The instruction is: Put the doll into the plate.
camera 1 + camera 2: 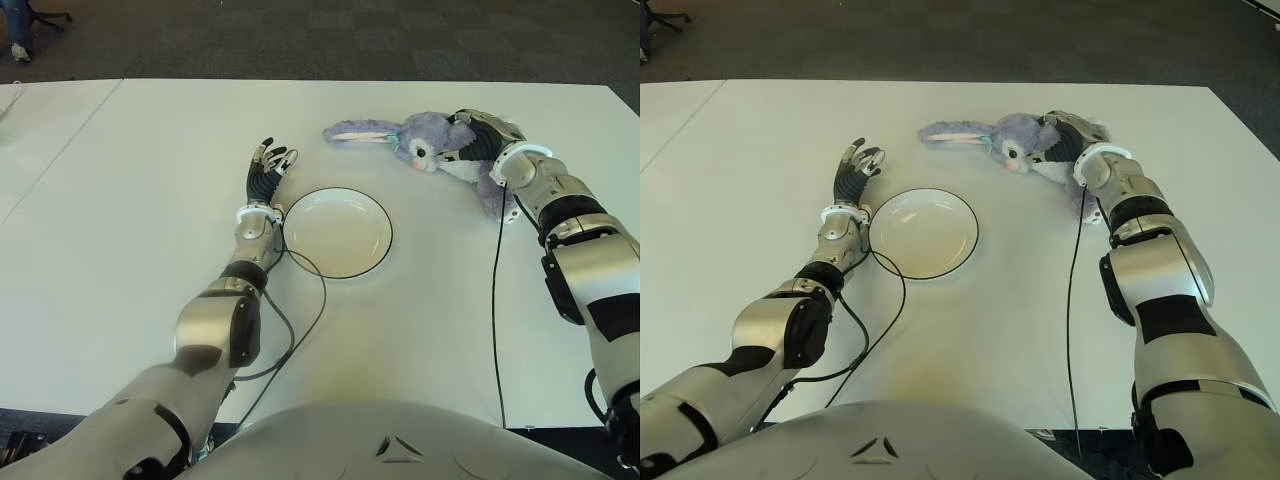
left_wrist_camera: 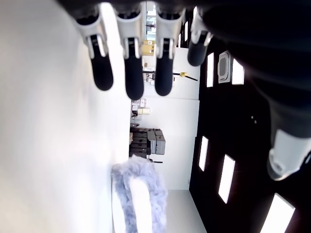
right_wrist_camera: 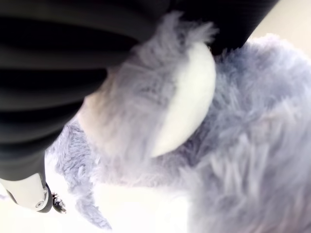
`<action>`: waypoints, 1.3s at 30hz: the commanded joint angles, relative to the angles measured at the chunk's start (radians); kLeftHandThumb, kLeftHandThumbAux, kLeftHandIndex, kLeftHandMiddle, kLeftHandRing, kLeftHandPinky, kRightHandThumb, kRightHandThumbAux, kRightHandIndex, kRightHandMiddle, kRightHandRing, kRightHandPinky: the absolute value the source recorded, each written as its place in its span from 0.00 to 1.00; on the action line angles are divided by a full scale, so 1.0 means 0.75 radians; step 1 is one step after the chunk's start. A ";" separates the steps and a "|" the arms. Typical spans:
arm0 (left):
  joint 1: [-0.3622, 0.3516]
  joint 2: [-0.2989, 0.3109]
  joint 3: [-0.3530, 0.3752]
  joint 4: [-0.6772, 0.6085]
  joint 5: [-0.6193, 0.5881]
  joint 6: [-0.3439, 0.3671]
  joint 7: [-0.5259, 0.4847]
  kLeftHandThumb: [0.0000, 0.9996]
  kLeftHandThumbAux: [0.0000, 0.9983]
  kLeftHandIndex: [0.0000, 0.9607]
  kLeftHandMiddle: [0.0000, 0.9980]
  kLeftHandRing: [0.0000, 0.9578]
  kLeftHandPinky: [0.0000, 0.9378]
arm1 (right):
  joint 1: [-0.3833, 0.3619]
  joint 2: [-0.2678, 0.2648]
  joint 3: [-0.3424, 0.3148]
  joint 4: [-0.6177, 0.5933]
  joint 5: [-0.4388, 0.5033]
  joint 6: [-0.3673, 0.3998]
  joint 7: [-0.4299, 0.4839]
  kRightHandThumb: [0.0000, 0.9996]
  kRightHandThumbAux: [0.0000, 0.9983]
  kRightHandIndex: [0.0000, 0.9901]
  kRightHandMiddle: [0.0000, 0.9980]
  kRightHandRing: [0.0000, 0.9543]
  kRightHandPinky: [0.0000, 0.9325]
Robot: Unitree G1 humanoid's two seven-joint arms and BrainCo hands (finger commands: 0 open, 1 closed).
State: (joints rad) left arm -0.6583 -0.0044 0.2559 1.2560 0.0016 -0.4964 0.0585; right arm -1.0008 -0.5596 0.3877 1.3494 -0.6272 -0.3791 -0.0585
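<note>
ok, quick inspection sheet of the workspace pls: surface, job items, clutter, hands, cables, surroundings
Surface: white table, bare around the work area.
Job's things: purple plush rabbit doll lying on the table beyond and right of the plate; white plate with dark rim, empty.
Clutter: nothing seen.
Hands: right hand on the doll, fingers pressed into the fur; left hand left of the plate, fingers extended, holding nothing.
Cables: black cable along the left arm; another by the right arm.
Surroundings: dark carpet floor beyond the table.

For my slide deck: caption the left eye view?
Right hand rests on the purple bunny doll beside the empty plate; left hand open.
</note>
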 commanded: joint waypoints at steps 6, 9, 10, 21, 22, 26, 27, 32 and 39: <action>0.173 -0.046 0.003 0.114 -0.006 0.107 -0.013 0.00 0.57 0.13 0.23 0.26 0.28 | 0.050 0.034 0.032 0.024 -0.024 0.028 0.022 0.24 0.59 0.12 0.00 0.00 0.00; 0.173 -0.046 0.003 0.114 -0.006 0.108 -0.011 0.00 0.58 0.13 0.23 0.26 0.27 | 0.052 0.034 0.029 0.023 -0.020 0.029 0.004 0.24 0.59 0.12 0.00 0.00 0.00; 0.173 -0.046 0.003 0.114 -0.006 0.108 -0.010 0.00 0.58 0.13 0.24 0.27 0.28 | 0.051 0.034 0.027 0.023 -0.018 0.030 -0.003 0.25 0.59 0.12 0.00 0.00 0.00; 0.168 -0.039 -0.004 0.115 0.002 0.127 0.006 0.00 0.58 0.14 0.24 0.28 0.30 | -0.011 0.012 -0.044 0.007 0.038 0.021 -0.070 0.23 0.57 0.12 0.00 0.00 0.00; 0.166 -0.038 -0.006 0.115 0.005 0.132 0.011 0.00 0.58 0.14 0.24 0.28 0.31 | -0.012 0.012 -0.049 0.006 0.040 0.027 -0.083 0.22 0.57 0.11 0.00 0.00 0.00; 0.164 -0.038 -0.010 0.116 0.009 0.136 0.015 0.00 0.57 0.13 0.24 0.27 0.28 | -0.014 0.014 -0.064 0.008 0.050 0.047 -0.094 0.19 0.54 0.07 0.00 0.00 0.00; 0.164 -0.039 -0.011 0.116 0.010 0.135 0.016 0.00 0.57 0.13 0.24 0.27 0.28 | -0.015 0.014 -0.067 0.008 0.052 0.050 -0.094 0.19 0.54 0.07 0.00 0.00 0.00; 0.165 -0.041 -0.008 0.118 0.006 0.132 0.011 0.00 0.58 0.14 0.24 0.27 0.27 | -0.004 0.016 -0.097 0.017 0.075 0.101 -0.075 0.15 0.50 0.02 0.00 0.00 0.00; 0.166 -0.043 -0.002 0.118 0.001 0.133 0.016 0.00 0.57 0.13 0.24 0.27 0.29 | 0.001 0.037 -0.108 0.020 0.084 0.179 -0.044 0.15 0.46 0.00 0.00 0.00 0.00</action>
State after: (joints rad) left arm -0.6583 -0.0044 0.2550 1.2561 0.0015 -0.4974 0.0596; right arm -1.0063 -0.5521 0.3133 1.3501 -0.5733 -0.2822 -0.1105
